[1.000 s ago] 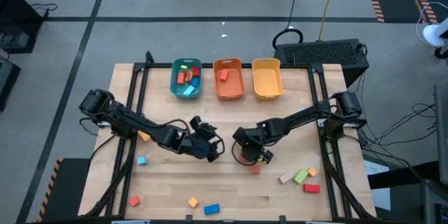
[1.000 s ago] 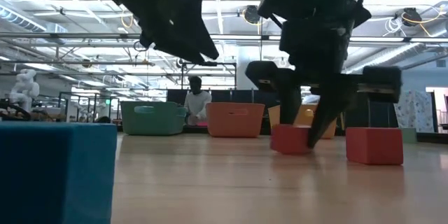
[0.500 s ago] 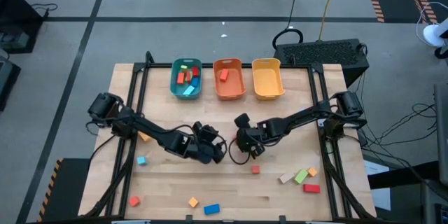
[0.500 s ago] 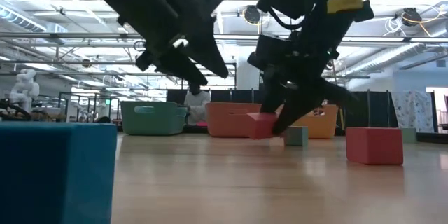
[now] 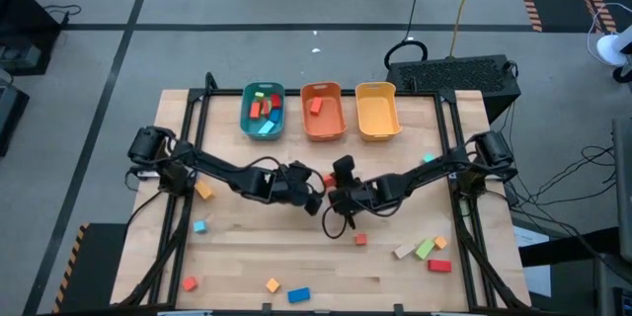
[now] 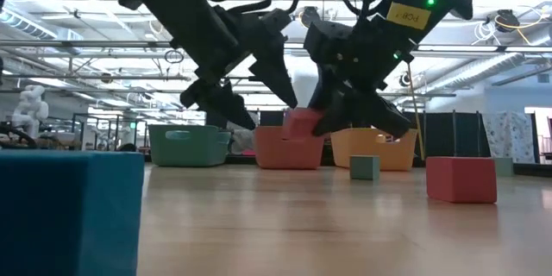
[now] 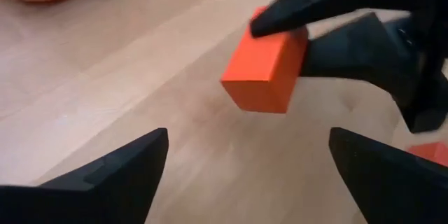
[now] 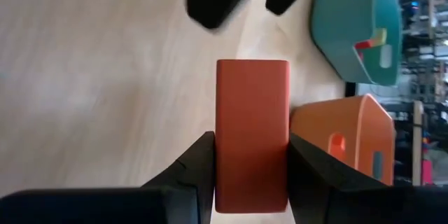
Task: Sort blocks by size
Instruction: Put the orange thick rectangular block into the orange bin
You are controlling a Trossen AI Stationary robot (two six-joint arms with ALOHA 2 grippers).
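Red block (image 8: 252, 133) is pinched in the right gripper (image 5: 327, 190) jaws, lifted; the left gripper (image 5: 314, 197) jaws gape empty.

Three bins are sitting in a row along the desk's (image 5: 415, 267) far edge: one teal bin (image 5: 263, 112), one orange bin (image 5: 323, 111) and one yellow bin (image 5: 376, 111). About six blocks are lying in the teal bin, one red block (image 5: 315, 106) in the orange bin.

Eleven loose blocks are lying on the desk: five toward the near left corner, one small red cube (image 5: 360, 240) near the middle, four toward the near right corner, and one small teal cube (image 5: 429, 159) near the right edge.

One red bar (image 8: 252, 133) is being held off the desk in an end effector (image 5: 329, 186).
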